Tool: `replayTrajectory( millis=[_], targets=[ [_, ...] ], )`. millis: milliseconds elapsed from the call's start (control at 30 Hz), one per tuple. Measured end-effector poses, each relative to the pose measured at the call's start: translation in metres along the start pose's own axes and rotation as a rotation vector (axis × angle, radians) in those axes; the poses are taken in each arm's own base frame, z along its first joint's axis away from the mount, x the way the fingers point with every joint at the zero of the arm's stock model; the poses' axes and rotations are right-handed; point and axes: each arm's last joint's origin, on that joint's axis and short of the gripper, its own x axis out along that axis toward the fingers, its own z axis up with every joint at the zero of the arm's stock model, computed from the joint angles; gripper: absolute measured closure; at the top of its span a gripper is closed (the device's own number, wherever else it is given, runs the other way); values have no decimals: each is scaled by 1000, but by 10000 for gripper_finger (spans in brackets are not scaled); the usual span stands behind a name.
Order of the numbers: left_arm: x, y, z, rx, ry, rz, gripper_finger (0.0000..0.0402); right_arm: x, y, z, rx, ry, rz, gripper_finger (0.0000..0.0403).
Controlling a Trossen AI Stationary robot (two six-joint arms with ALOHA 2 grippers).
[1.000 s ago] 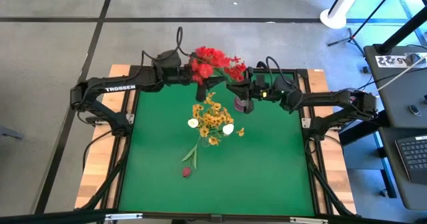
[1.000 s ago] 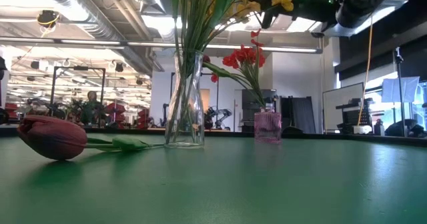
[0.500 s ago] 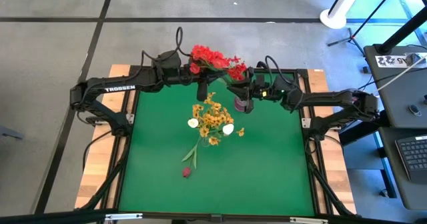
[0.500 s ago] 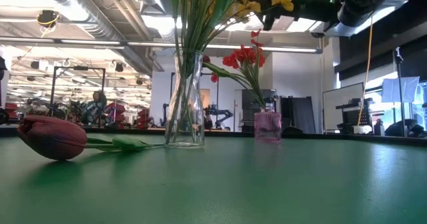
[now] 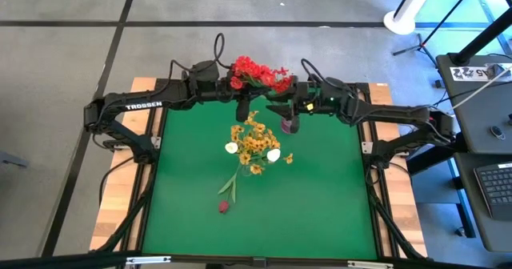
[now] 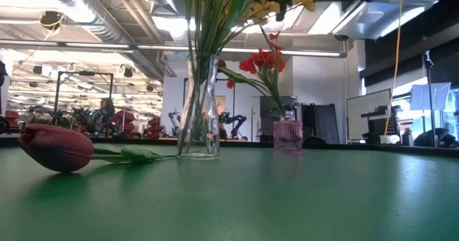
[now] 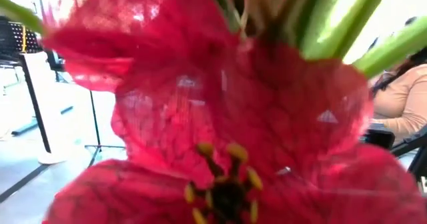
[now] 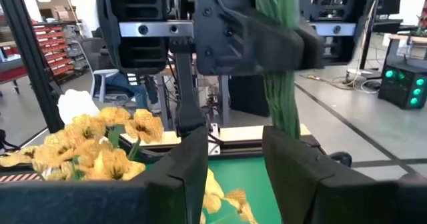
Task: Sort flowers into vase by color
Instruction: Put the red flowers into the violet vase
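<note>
My left gripper [image 5: 242, 102] is at the far middle of the table, shut on a bunch of red flowers [image 5: 254, 71]. Their blossom [image 7: 220, 151] fills the left wrist view. My right gripper [image 8: 233, 177] stands open facing it, beside the stems' lower part. A pink vase [image 6: 287, 135] stands below on its base with red flowers [image 6: 264, 60] in it. Nearer, a clear vase [image 6: 199, 112] holds yellow flowers [image 5: 254, 141] and white buds [image 5: 231, 148]. A dark maroon bud [image 6: 56, 148] lies on its side on the table. My left gripper pinches the bundled green stems [image 8: 280, 84] of the red flowers between its two fingers, below the blossoms. The fingers come about level from the table's left and lie across the stems. The stems stand upright, and their lower ends pass behind my right finger [image 8: 297, 164].
The green mat [image 5: 320, 197] has open room on its near and right parts. The maroon bud's stem [image 5: 232, 185] lies toward the clear vase. A person [image 7: 400, 97] sits beyond the table.
My right gripper has moved a little toward the table's left and far edge, closer to the red bunch. The red bunch has shifted slightly toward the far edge at my left gripper.
</note>
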Motion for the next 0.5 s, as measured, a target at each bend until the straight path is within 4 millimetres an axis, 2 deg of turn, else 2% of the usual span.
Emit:
replayTrajectory(
  millis=[267,367,500],
  targets=[
    [0,-3,-3,-4,32,-6,397,9,-2,-2,10,19,2,270],
    [0,-3,-5,-7,52,-11,397,9,-3,-4,10,30,1,305],
    [1,-7,-5,-7,53,-25,397,9,-3,-3,-4,27,1,376]
  ],
)
